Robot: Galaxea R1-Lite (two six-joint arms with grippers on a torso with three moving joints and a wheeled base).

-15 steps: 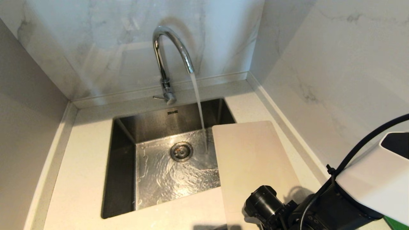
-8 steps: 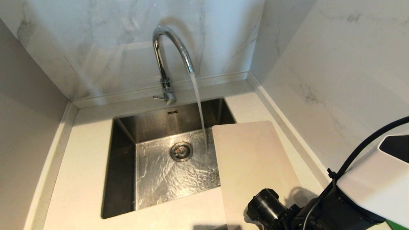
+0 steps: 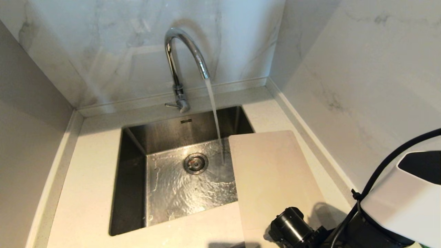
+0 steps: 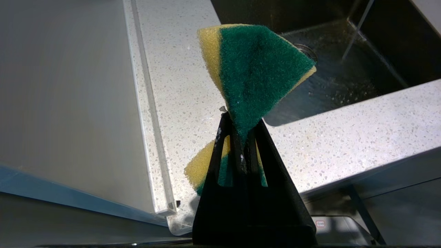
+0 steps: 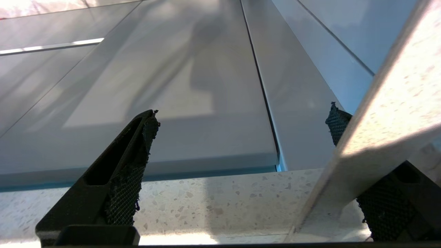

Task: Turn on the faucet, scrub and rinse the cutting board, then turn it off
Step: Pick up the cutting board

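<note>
Below, sink [image 3: 132, 162] catching faucet [image 3: 179, 62] water, left end effector [image 4: 241, 137] clamping sponge [image 4: 256, 72], right end effector [image 5: 241, 137] spread wide.

A steel sink [image 3: 131, 165] sits in a speckled countertop [image 3: 89, 186].

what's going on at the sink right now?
The chrome gooseneck faucet is running into the steel sink. The cream-white plastic cutting board lies flat on the counter, overhanging the sink's right edge, dry side of the stream. The left gripper is shut on a green-and-yellow sponge near the sink's front. The right gripper is open near the counter edge, holding nothing.
</note>
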